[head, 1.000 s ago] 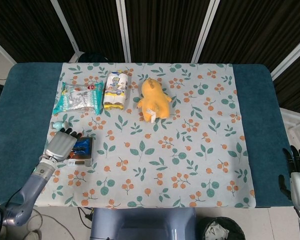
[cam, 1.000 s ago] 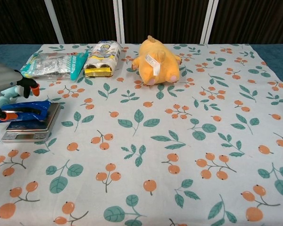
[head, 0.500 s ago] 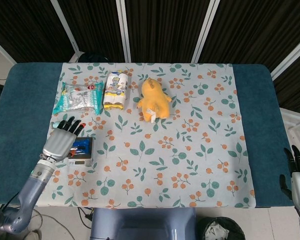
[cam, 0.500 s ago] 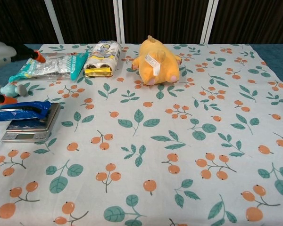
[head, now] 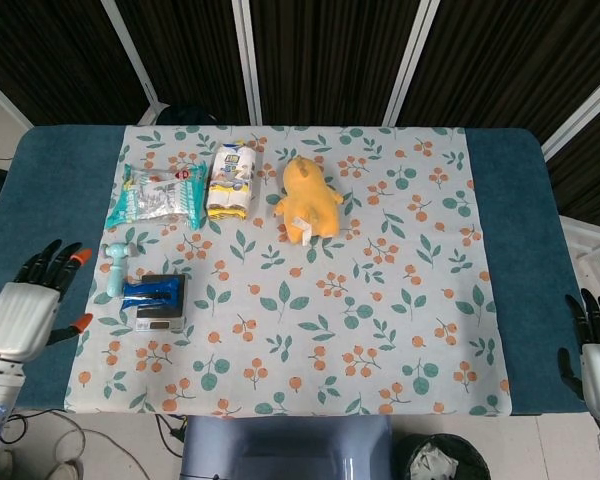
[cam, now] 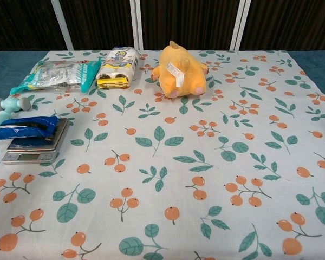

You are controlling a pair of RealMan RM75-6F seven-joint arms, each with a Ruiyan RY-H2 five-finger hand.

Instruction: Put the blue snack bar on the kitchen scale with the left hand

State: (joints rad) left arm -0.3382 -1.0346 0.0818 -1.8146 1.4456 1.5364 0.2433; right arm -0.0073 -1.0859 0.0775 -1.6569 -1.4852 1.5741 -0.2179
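The blue snack bar lies flat on the small silver kitchen scale near the table's left edge, with nothing touching it. My left hand hangs over the teal border well to the left of the scale, fingers spread and holding nothing; the chest view does not show it. My right hand is at the far right, off the table's corner, fingers apart and empty.
A small teal hammer-shaped toy lies just left of the scale. Behind it are a clear teal snack bag, a white-and-yellow pack and an orange plush toy.
My left hand has let go of the snack bar, lifted off the scale and drawn back left and toward me, leaving the chest view. The bar stays on the scale.
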